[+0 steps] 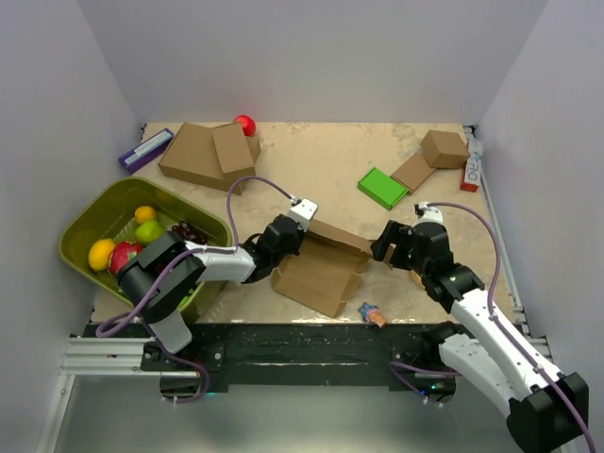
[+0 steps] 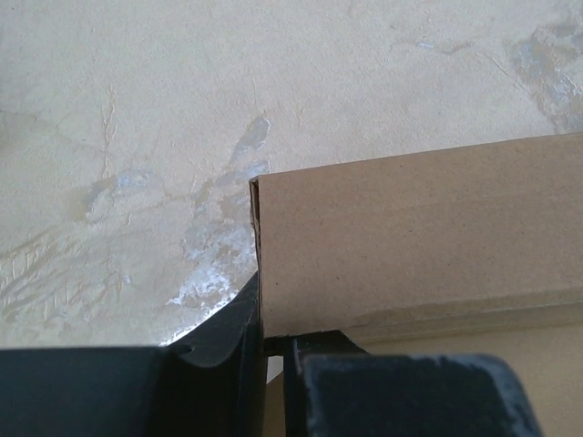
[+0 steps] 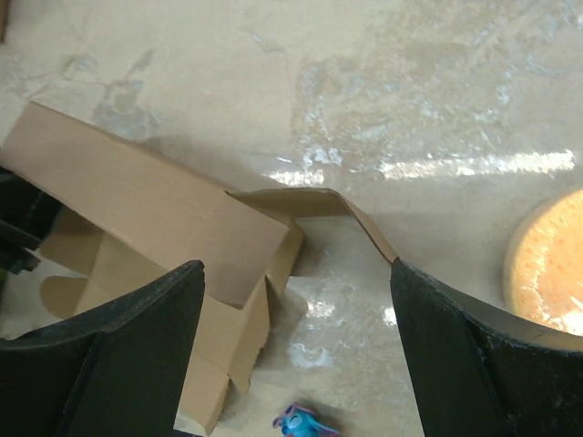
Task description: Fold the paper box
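The paper box point(image 1: 321, 272) lies partly folded on the table's near middle, its back wall raised. My left gripper point(image 1: 298, 240) is shut on the left end of that raised wall. In the left wrist view the cardboard panel point(image 2: 410, 246) stands pinched between my left gripper's point(image 2: 271, 350) black fingers. My right gripper point(image 1: 387, 243) is open and empty just off the box's right end. In the right wrist view the box point(image 3: 146, 209) sits left of the gap of my right gripper point(image 3: 296, 350), and a bent side flap point(image 3: 360, 214) reaches toward the right finger point(image 3: 483, 355).
A green bin point(image 1: 80, 225) with fruit stands at the left. Stacked brown boxes point(image 1: 203, 151), a red ball point(image 1: 244, 124), a green block point(image 1: 382, 187) and a small brown box point(image 1: 444, 148) sit at the back. A small blue toy point(image 1: 371, 313) point(image 3: 305, 421) lies near the box's front.
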You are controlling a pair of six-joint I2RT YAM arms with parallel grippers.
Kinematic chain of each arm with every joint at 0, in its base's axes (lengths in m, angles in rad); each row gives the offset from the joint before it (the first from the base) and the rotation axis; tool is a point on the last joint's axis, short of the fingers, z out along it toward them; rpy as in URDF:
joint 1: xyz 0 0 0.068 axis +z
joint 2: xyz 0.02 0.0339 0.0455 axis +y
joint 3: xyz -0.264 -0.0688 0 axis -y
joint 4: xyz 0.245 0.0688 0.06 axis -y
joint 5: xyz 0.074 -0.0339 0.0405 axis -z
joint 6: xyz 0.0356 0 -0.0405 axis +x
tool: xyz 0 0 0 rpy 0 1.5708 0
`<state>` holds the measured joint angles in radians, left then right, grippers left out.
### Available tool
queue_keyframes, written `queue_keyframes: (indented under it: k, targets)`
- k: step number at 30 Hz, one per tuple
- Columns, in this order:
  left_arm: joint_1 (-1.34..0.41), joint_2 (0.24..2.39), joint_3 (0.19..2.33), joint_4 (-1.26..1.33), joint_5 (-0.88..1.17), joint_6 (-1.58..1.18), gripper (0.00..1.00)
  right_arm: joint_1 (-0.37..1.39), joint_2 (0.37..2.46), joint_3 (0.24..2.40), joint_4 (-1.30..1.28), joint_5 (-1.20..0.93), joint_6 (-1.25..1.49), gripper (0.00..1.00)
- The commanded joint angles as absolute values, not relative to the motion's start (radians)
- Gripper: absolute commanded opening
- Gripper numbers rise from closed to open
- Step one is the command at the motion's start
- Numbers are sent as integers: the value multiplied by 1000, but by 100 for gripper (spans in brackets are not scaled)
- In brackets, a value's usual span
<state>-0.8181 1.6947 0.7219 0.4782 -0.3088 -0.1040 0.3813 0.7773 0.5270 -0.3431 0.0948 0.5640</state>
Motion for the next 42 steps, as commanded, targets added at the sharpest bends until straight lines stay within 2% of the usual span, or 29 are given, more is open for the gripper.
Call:
queue_keyframes:
  k: [1,8,21,24,29,35,42]
  targets:
    - [-810,1661,684,497,-281,-84,17,387,781,523,-365,186,587,85]
    - [-802,1638,629,561,-265,-92,33,397,762,500,-325,147,563,85]
    - [-761,1585,557,678,-169,-172,56,411,729,494,-295,89,543,87]
    - [-749,1592,554,705,-140,-190,57,413,710,482,-285,77,543,87]
    - [-746,1638,561,750,-155,-192,51,419,706,468,-252,41,554,87]
    - [-746,1673,563,798,-199,-201,34,442,709,472,-273,98,574,87]
    - [-749,1675,537,841,-250,-192,14,442,683,521,-360,182,767,87]
